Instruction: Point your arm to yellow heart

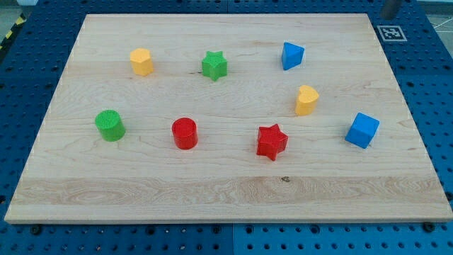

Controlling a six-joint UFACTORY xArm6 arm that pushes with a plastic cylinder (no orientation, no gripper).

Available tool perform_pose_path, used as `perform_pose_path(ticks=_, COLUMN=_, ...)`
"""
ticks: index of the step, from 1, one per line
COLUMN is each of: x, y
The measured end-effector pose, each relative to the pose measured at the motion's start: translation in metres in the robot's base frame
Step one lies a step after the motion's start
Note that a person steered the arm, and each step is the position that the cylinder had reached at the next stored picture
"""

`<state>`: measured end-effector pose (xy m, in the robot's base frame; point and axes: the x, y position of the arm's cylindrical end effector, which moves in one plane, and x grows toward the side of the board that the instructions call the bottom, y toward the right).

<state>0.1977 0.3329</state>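
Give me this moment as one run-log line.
target: yellow heart, view's right, untouched | nearest: red star, blue cube | my tip: top right edge of view, off the board

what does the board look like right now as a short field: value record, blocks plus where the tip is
board: wooden board on a blue pegboard
target: yellow heart, view's right of centre
other yellow: yellow block, top left
green: green star, green cylinder
red: red cylinder, red star
blue: blue block, blue cube
nearest to heart: red star, blue cube, blue block; none touching it
my tip: top right edge of view, off the board
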Motion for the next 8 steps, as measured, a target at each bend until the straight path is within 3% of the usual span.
perform_pose_path(ticks=1, x=0.001, y=-0.009)
perform_pose_path(ticks=2, x=0.061, y=-0.037)
perform_pose_path(ticks=6, x=0.108, y=-0.101)
perform_pose_path(ticks=7, x=0.146, y=-0.144)
perform_pose_path(ticks=8, x=0.146, y=-0.146)
